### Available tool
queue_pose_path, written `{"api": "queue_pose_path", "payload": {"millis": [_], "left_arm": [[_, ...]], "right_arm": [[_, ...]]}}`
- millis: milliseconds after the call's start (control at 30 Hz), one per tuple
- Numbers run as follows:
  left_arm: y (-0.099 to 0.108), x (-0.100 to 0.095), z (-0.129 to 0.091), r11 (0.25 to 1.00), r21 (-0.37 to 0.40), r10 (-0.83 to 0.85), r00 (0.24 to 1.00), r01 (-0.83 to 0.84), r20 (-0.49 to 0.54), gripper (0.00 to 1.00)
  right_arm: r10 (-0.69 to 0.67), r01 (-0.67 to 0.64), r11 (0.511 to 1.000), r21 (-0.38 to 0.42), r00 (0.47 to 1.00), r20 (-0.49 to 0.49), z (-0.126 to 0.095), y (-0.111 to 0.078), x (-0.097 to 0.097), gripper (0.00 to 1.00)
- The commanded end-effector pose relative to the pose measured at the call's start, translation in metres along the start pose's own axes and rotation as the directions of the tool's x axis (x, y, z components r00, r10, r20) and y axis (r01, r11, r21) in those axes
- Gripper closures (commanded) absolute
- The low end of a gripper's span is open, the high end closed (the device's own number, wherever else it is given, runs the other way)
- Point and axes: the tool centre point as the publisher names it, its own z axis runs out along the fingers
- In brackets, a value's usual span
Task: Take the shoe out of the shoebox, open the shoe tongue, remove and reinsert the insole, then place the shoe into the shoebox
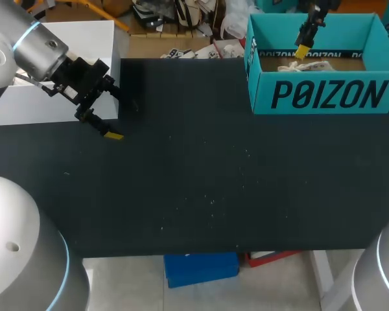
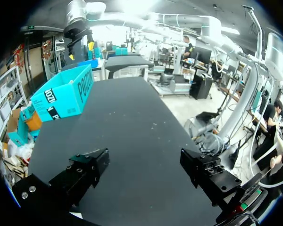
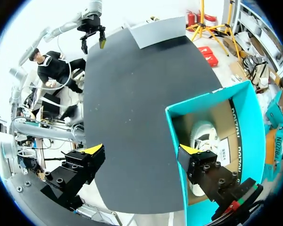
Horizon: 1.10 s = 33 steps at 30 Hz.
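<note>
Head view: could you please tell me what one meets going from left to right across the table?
left gripper → bare black table → teal shoebox

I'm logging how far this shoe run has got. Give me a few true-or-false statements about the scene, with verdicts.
1. The shoe lies inside the shoebox. True.
2. The right gripper is shut on the shoe. False: its jaws stand open and empty, above the shoebox's wall.
3. The left gripper hangs over the shoebox. False: it is over the opposite end of the table, well away from the box, with its jaws open and nothing between them.
4. The shoebox is open on top, with no lid on it. True.
</note>
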Motion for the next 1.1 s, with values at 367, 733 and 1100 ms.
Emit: {"api": "queue_pose_path", "payload": {"millis": [367, 733, 1100], "left_arm": [[0.001, 0.0, 0.001, 1.0, 0.0, 0.002, 1.0, -0.002, 0.004, 0.0], [0.001, 0.0, 0.001, 1.0, 0.0, 0.002, 1.0, -0.002, 0.004, 0.0], [0.001, 0.0, 0.001, 1.0, 0.0, 0.002, 1.0, -0.002, 0.004, 0.0]], "right_arm": [[-0.047, 0.037, 0.999, 0.03, 0.715, 0.698, 0.006, 0.007, 0.025, 0.0], [-0.047, 0.042, 0.999, 0.023, 0.769, 0.638, 0.039, 0.009, 0.06, 0.0], [-0.08, 0.067, 0.997, 0.044, 0.822, 0.563, 0.069, 0.012, 0.087, 0.0]]}}
